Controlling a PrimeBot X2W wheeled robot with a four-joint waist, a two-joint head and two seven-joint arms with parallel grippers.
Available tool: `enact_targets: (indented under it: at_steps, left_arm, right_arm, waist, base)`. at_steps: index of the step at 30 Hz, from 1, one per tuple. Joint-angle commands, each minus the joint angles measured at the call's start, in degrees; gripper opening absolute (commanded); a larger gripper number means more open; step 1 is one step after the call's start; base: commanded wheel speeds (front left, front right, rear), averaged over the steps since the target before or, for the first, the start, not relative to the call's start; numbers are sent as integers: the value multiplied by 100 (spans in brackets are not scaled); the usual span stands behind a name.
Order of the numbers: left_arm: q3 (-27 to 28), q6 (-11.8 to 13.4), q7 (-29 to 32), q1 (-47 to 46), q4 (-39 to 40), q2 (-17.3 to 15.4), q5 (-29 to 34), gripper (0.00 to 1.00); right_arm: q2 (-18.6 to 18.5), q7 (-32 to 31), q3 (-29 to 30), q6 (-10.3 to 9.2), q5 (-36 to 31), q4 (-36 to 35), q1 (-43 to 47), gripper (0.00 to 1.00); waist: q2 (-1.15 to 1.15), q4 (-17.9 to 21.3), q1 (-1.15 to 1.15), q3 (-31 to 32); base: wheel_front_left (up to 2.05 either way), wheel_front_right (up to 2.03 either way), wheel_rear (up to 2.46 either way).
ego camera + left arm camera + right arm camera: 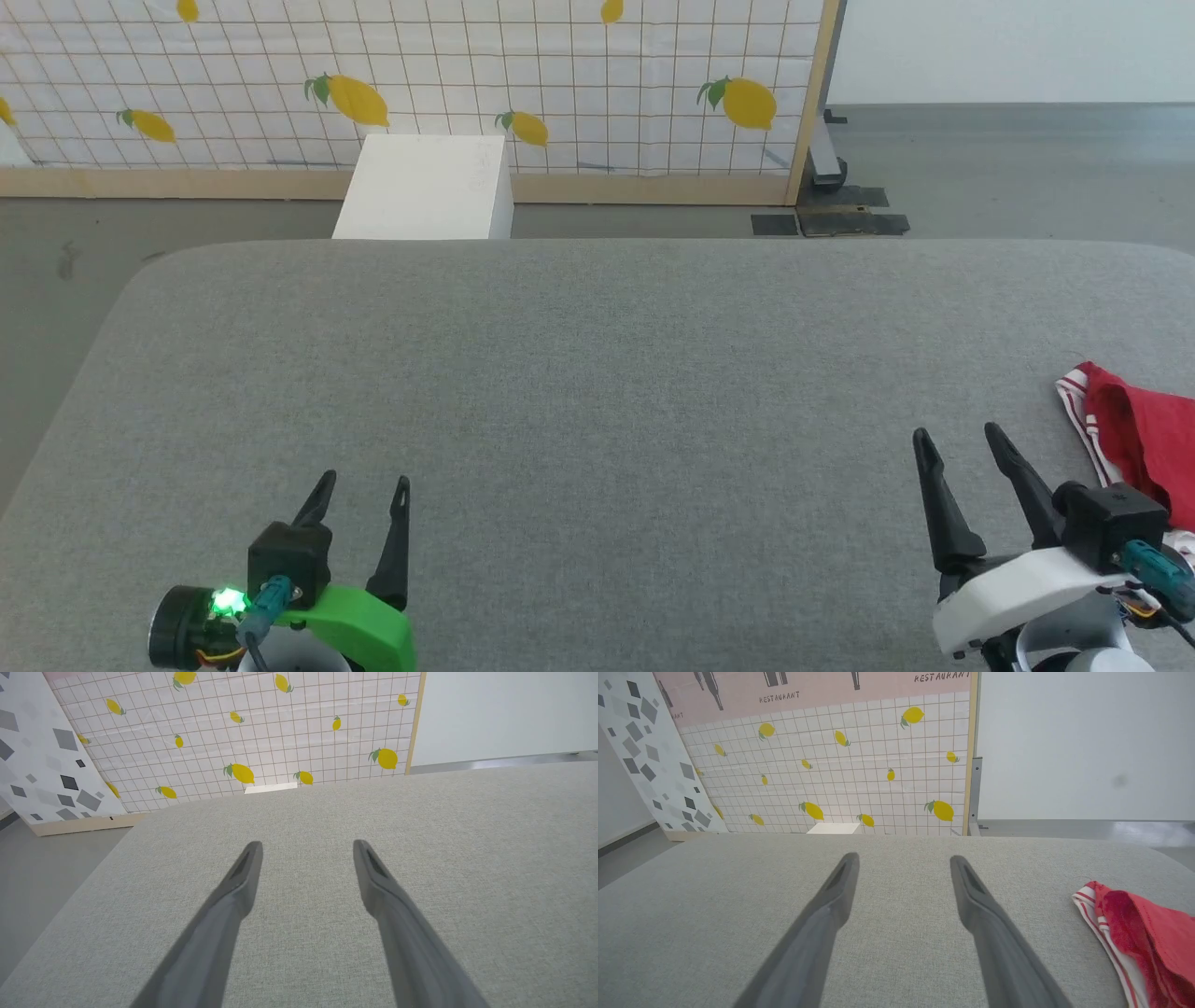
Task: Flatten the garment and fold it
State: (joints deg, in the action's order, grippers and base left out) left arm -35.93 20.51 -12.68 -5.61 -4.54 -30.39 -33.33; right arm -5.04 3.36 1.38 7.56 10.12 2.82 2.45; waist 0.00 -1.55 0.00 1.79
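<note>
garment (1144,439), red with a red-and-white striped edge, lies bunched at the far right of a grey padded table (597,355), partly cut off by the head view's right border. it rests on the table surface just beside the right gripper (957,430), on that gripper's right, apart from its fingers. the right gripper, on a white wrist, shows at the lower right with its two dark fingers spread apart and empty. in the right wrist view the same crumpled cloth sits to the right of the parted fingers, its striped trim turned toward them. the left gripper (366,479), on a green wrist with a small green light, shows at the lower left, well apart from the garment; its fingers are spread too, holding nothing, above bare grey fabric. beyond the table's far edge a white box (425,187) stands on the grey floor (1027,168), and behind it is a screen (560,84) of white grid squares printed with yellow lemons.
</note>
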Motion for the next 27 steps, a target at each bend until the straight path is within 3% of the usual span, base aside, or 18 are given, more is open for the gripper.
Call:
enact_targets:
  at_steps: [1,2,3,8,27]
  left_arm:
    - [-1,-53,0,-12,6,42,5,100]
    - [-2,-77,-2,-10,19,52,-21,100]
    - [3,-103,-6,-7,32,59,-52,0]
    - [13,-90,6,3,6,29,-36,0]
    - [553,-386,196,87,74,440,472,0]
  right_arm:
    - [6,-26,6,-8,-56,5,79,100]
    - [7,-28,5,-8,-66,4,79,100]
    - [9,-31,3,-8,-75,1,81,0]
    - [2,-34,2,1,-29,-2,-2,0]
    - [34,-80,-19,0,-177,-45,-38,0]
  waist:
    - [0,0,0,1]
    - [0,0,0,1]
    - [0,-1,0,1]
    - [0,1,0,-1]
    - [0,24,0,-28]
  base:
    - [0,0,0]
    - [0,0,0]
    - [0,0,0]
    - [0,0,0]
    - [0,0,0]
